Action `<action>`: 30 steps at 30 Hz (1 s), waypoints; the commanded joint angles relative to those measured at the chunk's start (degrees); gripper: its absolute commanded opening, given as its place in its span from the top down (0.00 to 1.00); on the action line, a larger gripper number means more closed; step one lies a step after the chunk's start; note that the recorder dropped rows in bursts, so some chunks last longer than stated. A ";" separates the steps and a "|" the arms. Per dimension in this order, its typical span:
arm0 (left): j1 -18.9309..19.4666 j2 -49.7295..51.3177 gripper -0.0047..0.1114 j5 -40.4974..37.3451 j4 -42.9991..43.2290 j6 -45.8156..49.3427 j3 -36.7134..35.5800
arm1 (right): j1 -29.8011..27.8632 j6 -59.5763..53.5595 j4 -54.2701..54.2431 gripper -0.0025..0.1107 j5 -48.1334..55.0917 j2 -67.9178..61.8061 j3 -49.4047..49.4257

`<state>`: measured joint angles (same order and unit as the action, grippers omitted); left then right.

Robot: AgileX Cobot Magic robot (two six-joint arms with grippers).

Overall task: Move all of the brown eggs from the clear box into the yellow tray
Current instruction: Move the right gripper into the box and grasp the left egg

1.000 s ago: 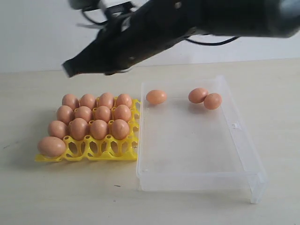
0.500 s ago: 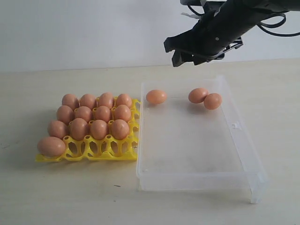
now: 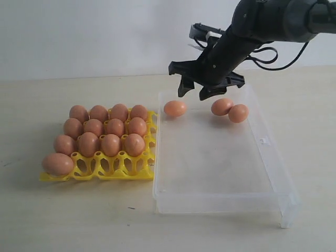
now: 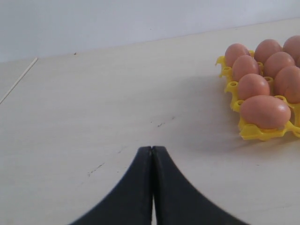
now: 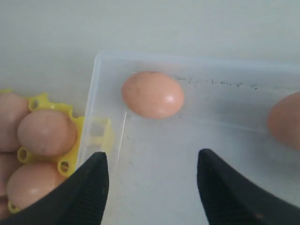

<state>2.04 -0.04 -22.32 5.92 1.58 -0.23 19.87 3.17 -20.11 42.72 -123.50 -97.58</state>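
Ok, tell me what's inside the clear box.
Three brown eggs at the far end of the clear box: one near the left corner, two close together to its right. The remaining floor is bare. The open right gripper hides part of the far wall.

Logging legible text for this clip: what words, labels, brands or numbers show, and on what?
None. The brown eggs, yellow tray, clear box and right gripper carry no print in any view. The dark specks inside the box, seen in the right wrist view, are marks, not letters.
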 commanded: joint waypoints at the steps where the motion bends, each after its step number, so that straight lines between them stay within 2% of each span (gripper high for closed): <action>1: -0.34 0.04 0.96 0.52 -0.14 -0.26 0.23 | 0.01 1.56 -3.52 0.49 -0.84 -3.06 -2.59; 5: -0.34 0.04 0.96 0.52 -0.14 -0.26 0.23 | 0.14 1.56 -6.94 0.49 -3.75 -4.70 -3.70; 13: -0.34 0.04 0.96 0.52 -0.14 -0.26 0.23 | 0.14 3.11 -6.94 0.49 -4.15 -9.32 -7.01; 30: -0.34 0.04 0.96 0.52 -0.14 -0.26 0.23 | 0.14 4.54 -11.06 0.49 -11.50 -13.21 -7.01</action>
<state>2.04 -0.04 -22.32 5.92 1.58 -0.23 19.97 7.63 -29.84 33.05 -136.38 -104.03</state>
